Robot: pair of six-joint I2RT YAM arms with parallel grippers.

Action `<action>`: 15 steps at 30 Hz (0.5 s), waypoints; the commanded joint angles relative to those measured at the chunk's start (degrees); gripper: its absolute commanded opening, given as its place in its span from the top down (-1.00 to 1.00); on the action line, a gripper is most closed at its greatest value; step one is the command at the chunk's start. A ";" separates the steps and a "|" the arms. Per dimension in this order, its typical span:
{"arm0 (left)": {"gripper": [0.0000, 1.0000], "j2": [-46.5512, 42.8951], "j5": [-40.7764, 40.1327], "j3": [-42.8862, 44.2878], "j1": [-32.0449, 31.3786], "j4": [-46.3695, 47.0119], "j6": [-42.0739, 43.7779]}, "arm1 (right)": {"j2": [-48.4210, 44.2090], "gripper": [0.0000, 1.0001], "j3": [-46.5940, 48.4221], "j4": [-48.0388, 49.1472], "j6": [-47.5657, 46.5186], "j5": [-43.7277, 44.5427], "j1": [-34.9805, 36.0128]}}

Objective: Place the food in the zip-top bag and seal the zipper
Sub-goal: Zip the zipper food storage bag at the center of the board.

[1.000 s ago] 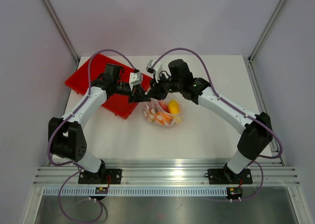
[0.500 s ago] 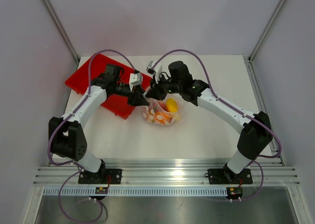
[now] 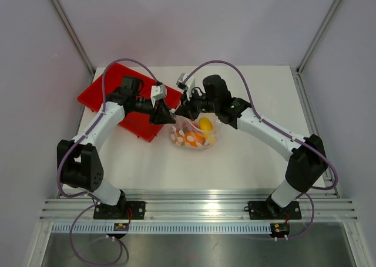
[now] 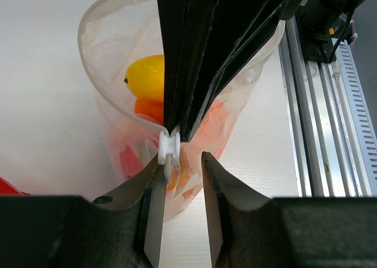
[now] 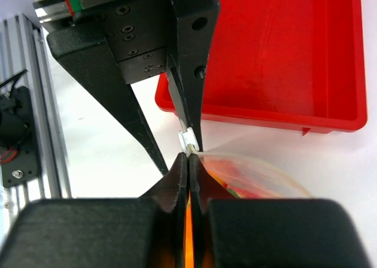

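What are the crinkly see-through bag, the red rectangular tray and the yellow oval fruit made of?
The crinkly see-through zip-top bag looks like thin soft plastic: it creases, shines, and fruit shows through. The red rectangular tray looks like hard glossy plastic, with smooth moulded walls and reflections. The yellow oval fruit is smooth and shiny, probably plastic, though I can't be sure.

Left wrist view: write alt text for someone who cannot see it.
The right hand, black fingers pressed together, pinches the mouth edge of a clear bag at a small white slider, just above the open left hand. The bag holds a yellow fruit and orange and red pieces, with a white table behind.
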 commanded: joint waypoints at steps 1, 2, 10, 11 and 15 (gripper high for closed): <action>0.34 -1.36 2.42 -0.52 0.40 3.14 -2.08 | -2.79 1.00 -0.22 3.56 -0.34 1.34 -0.26; 0.34 -1.36 2.51 -0.79 0.40 3.41 -2.78 | -2.88 1.00 -0.22 3.65 -0.34 1.16 -0.26; 0.62 -1.19 2.51 -0.97 0.40 5.70 -4.63 | -2.70 1.00 0.04 3.12 -0.43 0.72 -0.26; 0.68 -1.19 2.60 -0.88 0.40 5.53 -4.72 | -2.70 1.00 0.13 3.03 -0.52 0.72 -0.26; 1.00 -0.40 3.03 -0.27 0.49 4.65 -4.38 | -2.70 1.00 0.82 1.90 -2.18 -1.20 -0.34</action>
